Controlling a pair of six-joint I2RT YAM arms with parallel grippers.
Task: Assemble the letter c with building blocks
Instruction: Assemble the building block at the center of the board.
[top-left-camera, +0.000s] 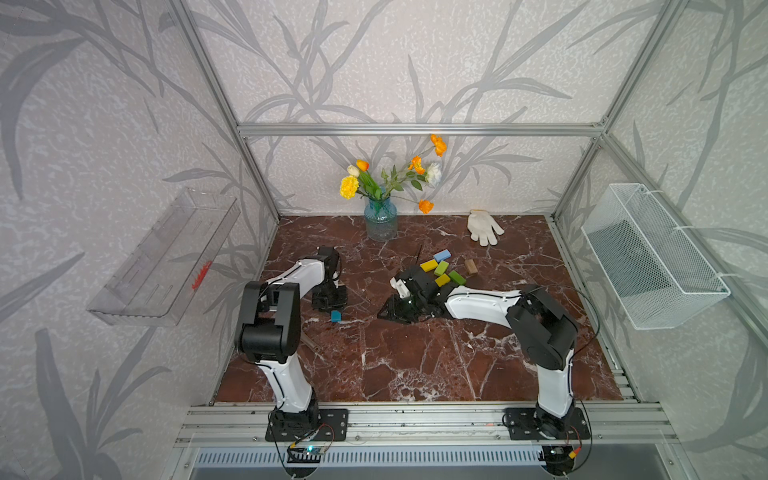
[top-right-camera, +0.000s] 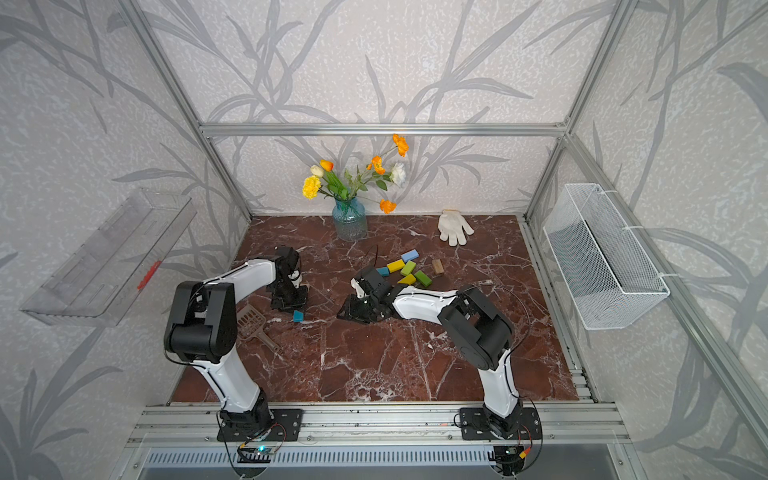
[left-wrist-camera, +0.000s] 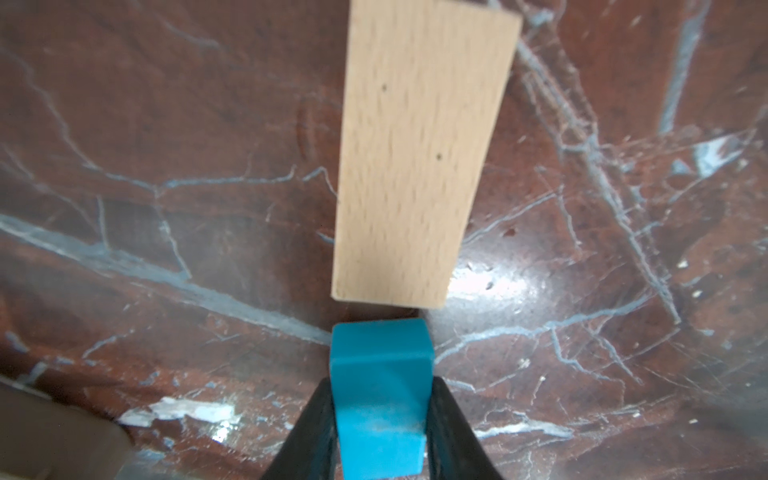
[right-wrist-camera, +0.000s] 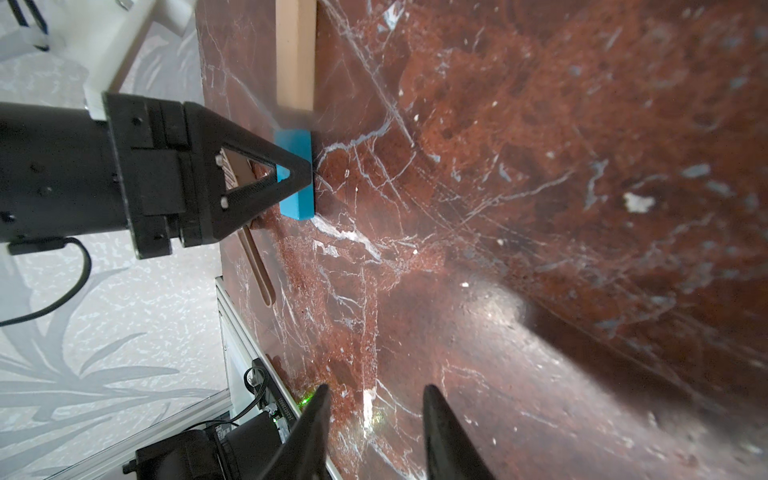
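Finding one, left side: a brown slotted plastic scoop (top-right-camera: 253, 322) lies flat on the red marble table (top-left-camera: 415, 365) beside your left arm. It plays no part in the build.

Finding two: your left gripper (left-wrist-camera: 380, 399) is closed on a teal painted wooden block (left-wrist-camera: 380, 374), with its fingers (left-wrist-camera: 316, 415) pinching the two long sides. In the right wrist view the block sits down on the table. A plain tan wooden block (left-wrist-camera: 415, 158) lies flat just beyond it, end to end and roughly in line. Whether the two ends touch cannot be confirmed, because a thin shadow lies between them. Judgement: the side grip leaves the block's end free to butt against the tan one, so this looks like the first side of the letter c, with only two pieces laid.

Finding three, centre: your right gripper (right-wrist-camera: 374, 399) is low over bare table, jaws partly apart with nothing between them. It appears to be kept clear of the left arm's work.

Finding four, right of centre: the loose blocks (top-left-camera: 441, 268), in blue, yellow, green and brown, lie bunched behind the right gripper. They are well apart from the started row and are unplaced stock.
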